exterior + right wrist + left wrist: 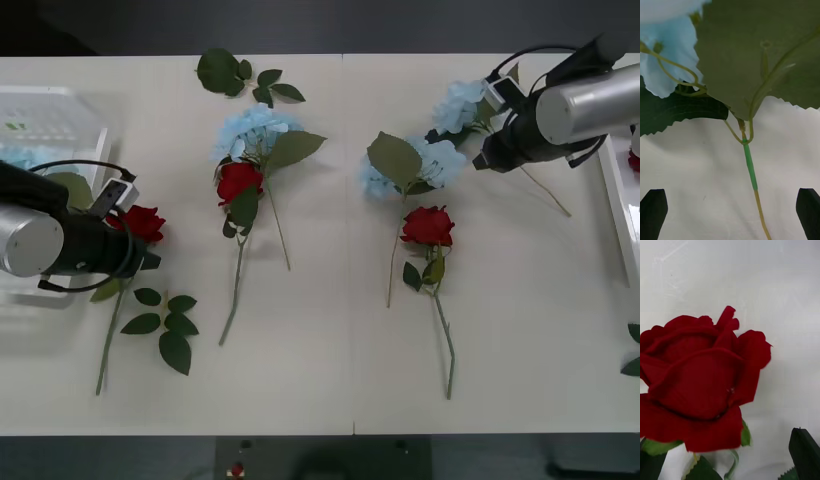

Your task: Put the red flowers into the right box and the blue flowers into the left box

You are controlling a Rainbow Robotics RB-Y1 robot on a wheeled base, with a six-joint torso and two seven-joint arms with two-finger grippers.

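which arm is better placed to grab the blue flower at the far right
Right. Its pincer is open and straddles that blue flower stem on the table. The left pincer sits far across, over a red rose.

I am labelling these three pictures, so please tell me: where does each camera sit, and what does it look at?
Front view: above the arms, looking down at the table; both arms show.
Right wrist view: on the right arm, over a blue flower; the open right gripper straddles its stem.
Left wrist view: on the left arm, close on a red rose; the left gripper is open.
Shared: front view shows both flowers.
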